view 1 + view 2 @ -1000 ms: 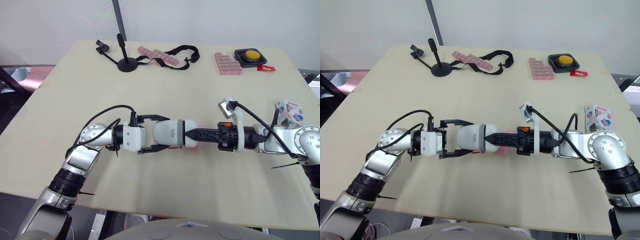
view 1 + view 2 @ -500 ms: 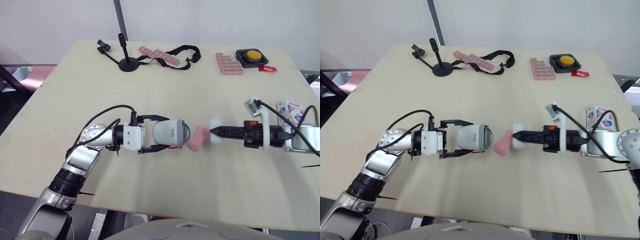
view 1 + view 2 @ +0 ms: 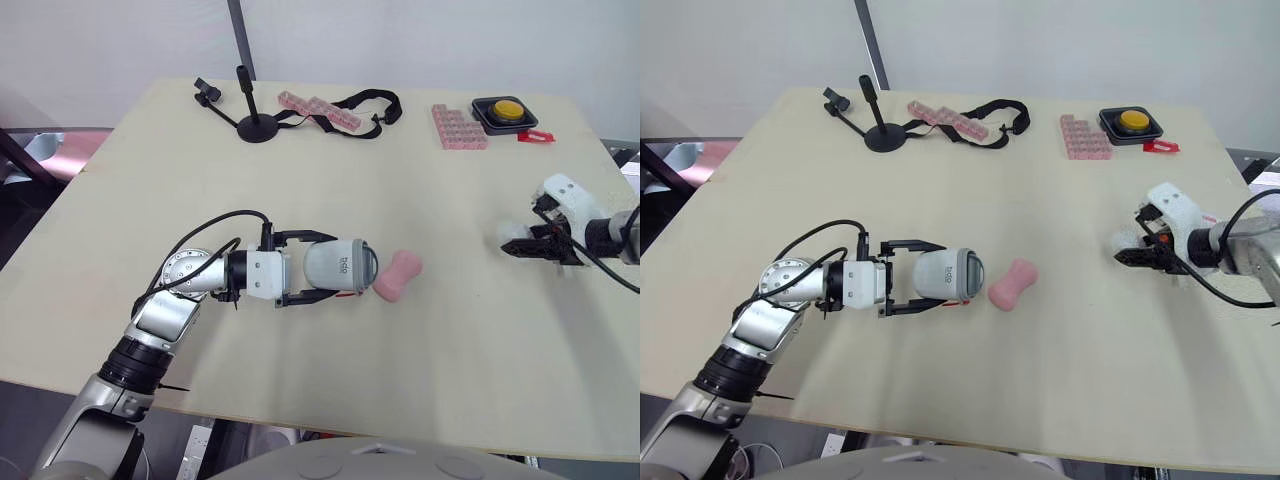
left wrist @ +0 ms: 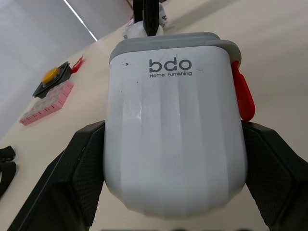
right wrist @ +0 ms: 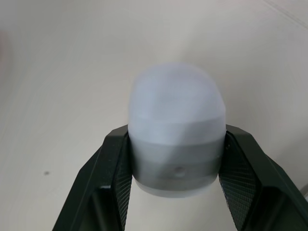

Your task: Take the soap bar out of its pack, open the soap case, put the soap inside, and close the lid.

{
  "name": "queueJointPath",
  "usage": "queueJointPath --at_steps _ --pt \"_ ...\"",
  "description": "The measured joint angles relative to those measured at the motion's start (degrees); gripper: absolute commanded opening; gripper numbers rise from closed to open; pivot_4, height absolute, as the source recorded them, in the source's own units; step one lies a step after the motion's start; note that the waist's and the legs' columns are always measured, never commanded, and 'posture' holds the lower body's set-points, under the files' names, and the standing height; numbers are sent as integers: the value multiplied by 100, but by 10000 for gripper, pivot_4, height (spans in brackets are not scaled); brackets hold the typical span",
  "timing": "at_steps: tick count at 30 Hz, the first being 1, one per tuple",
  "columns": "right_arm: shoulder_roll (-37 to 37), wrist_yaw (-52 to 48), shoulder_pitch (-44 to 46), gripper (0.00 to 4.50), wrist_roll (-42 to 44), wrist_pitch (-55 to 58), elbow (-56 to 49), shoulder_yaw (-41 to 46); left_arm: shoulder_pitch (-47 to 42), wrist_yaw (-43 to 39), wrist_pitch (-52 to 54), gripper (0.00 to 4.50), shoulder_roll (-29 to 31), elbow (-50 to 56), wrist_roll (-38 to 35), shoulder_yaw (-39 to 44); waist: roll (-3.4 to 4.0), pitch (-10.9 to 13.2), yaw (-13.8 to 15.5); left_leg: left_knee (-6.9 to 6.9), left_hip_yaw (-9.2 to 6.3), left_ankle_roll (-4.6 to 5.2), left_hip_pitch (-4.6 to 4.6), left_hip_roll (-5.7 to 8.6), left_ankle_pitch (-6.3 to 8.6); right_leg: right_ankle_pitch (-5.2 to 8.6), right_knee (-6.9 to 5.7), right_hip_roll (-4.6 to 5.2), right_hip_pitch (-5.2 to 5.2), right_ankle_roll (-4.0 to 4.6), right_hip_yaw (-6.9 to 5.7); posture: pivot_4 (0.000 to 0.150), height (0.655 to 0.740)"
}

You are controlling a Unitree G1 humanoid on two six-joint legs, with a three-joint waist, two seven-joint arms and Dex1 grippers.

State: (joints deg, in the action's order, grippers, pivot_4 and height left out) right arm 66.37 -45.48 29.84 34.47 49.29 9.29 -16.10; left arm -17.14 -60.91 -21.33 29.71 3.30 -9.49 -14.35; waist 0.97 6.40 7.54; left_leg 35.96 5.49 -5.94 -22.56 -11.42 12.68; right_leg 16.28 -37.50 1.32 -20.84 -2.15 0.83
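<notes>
Nearest, the left gripper [image 3: 320, 266] is clamped on the white soap case [image 3: 343, 266]. The case lies on its side, its grey-rimmed mouth facing the pink soap bar [image 3: 397, 276]. The bar rests bare on the tabletop [image 3: 300, 170], just beside that mouth. 1 second ago the right gripper [image 5: 175, 159] was at the mouth. It has since drawn back to the tabletop's right side, well apart, its 2 fingers clamped on the lid [image 5: 175, 110]. So the case is open and the soap unpacked. What remains, I judge, is putting the bar inside and refitting the lid. Farther off sit pink trays [image 3: 457, 127], a yellow button [image 3: 503, 108] and a black strap [image 3: 365, 103].
</notes>
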Motion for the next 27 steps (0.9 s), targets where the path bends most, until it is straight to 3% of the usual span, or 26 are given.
queueJointPath --at_steps 14,16,20,27 --pt "-697 -853 342 20092 -1364 -205 518 -75 61 117 87 34818 15 12 1 7 1 -1 -41 33 1 3 4 -6 1 0 -33 10 -6 1 4 1500 7400" --pt "-764 -903 354 30456 -1410 -209 609 4 90 121 100 34818 18 25 1 7 1 -1 -59 34 1 3 5 -7 0 1 -39 17 -6 2 5 1500 7400" --pt "-861 -971 345 43260 -1570 -298 827 120 104 125 149 34818 28 59 1 7 2 -1 -75 38 1 4 4 -6 0 1 -46 16 -11 3 7 1500 7400" --pt "-905 -974 172 44533 -1671 -543 869 512 103 123 180 34818 30 62 0 7 2 -1 -67 42 2 4 3 -6 0 1 -46 8 -12 3 8 1500 7400"
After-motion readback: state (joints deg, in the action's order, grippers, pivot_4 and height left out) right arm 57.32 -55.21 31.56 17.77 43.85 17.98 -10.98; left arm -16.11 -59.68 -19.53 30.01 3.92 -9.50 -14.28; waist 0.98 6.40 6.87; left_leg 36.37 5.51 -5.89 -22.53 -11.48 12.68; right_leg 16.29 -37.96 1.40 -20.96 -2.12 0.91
